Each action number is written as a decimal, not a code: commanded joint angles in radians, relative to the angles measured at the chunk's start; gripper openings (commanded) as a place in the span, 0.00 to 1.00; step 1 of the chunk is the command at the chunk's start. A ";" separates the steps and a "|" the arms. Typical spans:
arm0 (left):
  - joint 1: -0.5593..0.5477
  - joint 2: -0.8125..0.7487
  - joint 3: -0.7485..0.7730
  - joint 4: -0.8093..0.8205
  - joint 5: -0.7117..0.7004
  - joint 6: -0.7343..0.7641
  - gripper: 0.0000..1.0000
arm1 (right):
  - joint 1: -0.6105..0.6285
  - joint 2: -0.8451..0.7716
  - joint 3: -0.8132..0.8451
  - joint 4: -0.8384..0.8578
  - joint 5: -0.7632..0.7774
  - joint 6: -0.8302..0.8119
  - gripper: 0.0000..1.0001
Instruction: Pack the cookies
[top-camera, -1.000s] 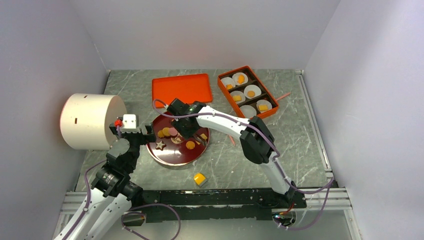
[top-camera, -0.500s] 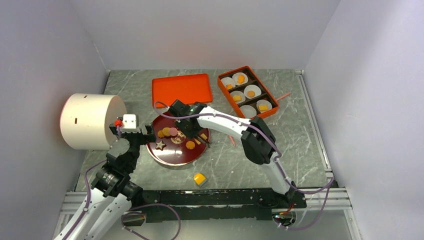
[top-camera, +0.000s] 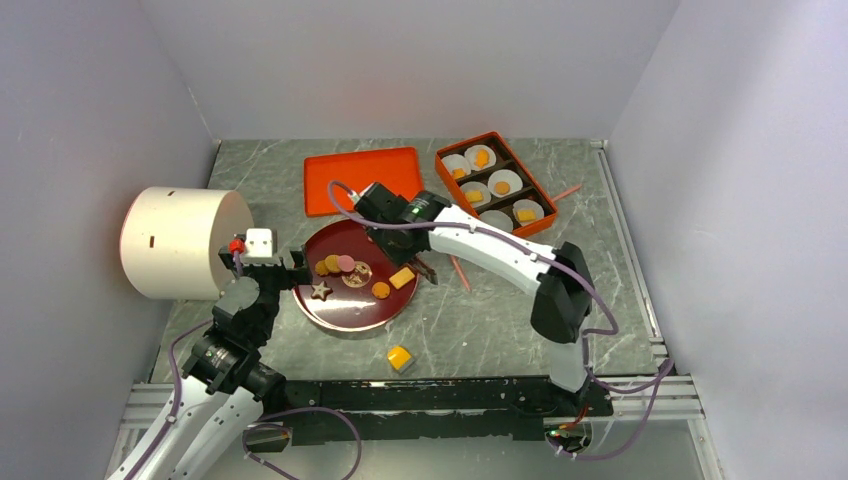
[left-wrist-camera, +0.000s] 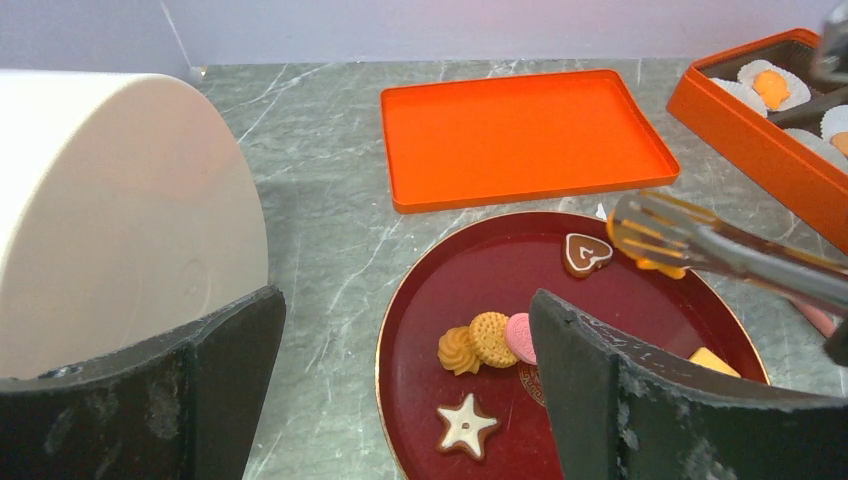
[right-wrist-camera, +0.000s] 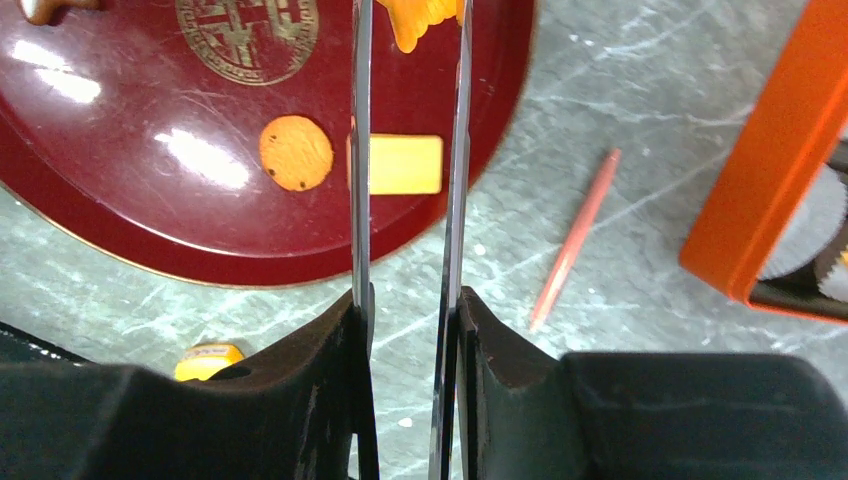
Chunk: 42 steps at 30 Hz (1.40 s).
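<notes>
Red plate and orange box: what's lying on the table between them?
A thin pink stick lies between the plate and the box; the right wrist view shows it best.

To the left: rises from the near-left corner of the table (top-camera: 500, 320), folds at the elbow, points toward the far edge with the left pincer (left-wrist-camera: 405, 330) spread wide, black fingers (left-wrist-camera: 150, 390) well apart and high over the table. To the right: climbs from the near edge, bends sharply at a raised elbow, stretches leftward to the table's middle, wrist angled down, with the right pincer (right-wrist-camera: 410, 300) pressed in on the two blades of metal tongs (right-wrist-camera: 459, 150).
</notes>
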 joint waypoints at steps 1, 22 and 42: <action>-0.002 0.007 0.009 0.025 -0.004 -0.011 0.96 | -0.018 -0.100 -0.039 -0.043 0.075 0.025 0.33; -0.005 0.009 0.008 0.029 0.004 -0.012 0.96 | -0.431 -0.410 -0.382 -0.010 0.118 0.032 0.34; -0.007 0.012 0.008 0.027 0.003 -0.011 0.96 | -0.570 -0.340 -0.516 0.158 0.036 -0.021 0.34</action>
